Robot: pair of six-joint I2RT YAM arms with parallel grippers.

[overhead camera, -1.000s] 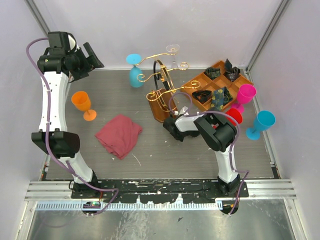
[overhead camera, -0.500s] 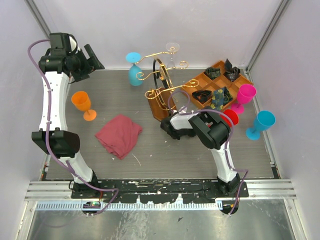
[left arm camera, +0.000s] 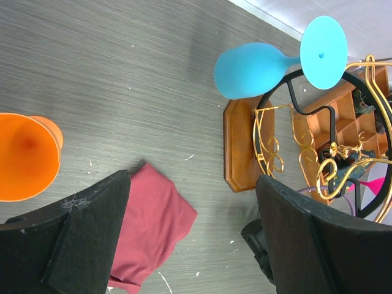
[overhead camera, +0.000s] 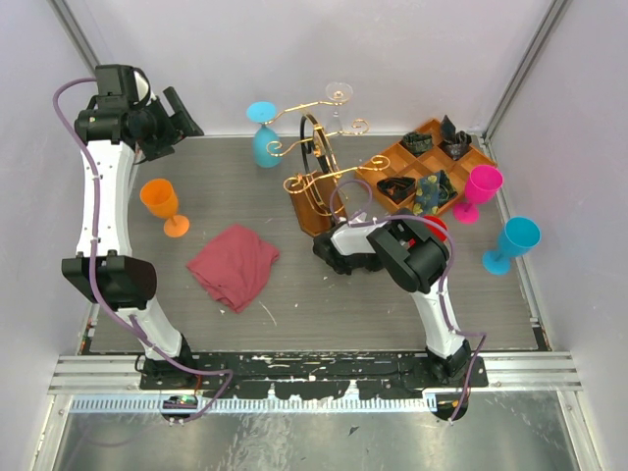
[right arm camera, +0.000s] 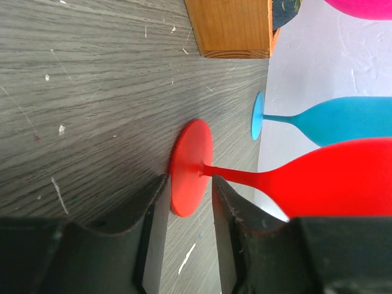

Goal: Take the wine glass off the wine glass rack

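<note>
The wine glass rack (overhead camera: 316, 175), gold wire arms, dark hoop and brown base, stands mid-table; it also shows in the left wrist view (left arm camera: 242, 147). A light-blue wine glass (overhead camera: 263, 137) hangs from it upside down (left arm camera: 257, 67), and a clear glass (overhead camera: 339, 97) hangs at its far side. My left gripper (overhead camera: 181, 112) is open, empty and high at the far left (left arm camera: 193, 184). My right gripper (right arm camera: 188, 180) is low by the table and opening to let go of the stem of a red wine glass (right arm camera: 191, 162), just above its foot. That glass is upright and half hidden under the arm (overhead camera: 439, 225).
An orange glass (overhead camera: 160, 199) and a maroon cloth (overhead camera: 234, 265) are on the left. A compartmented wooden tray (overhead camera: 392, 148) holding dark objects is at the back right. A pink glass (overhead camera: 481, 184) and a cyan glass (overhead camera: 515, 238) stand on the right.
My right arm has shifted a little to the left and the red glass has moved left with it. The left arm has hardly moved.
</note>
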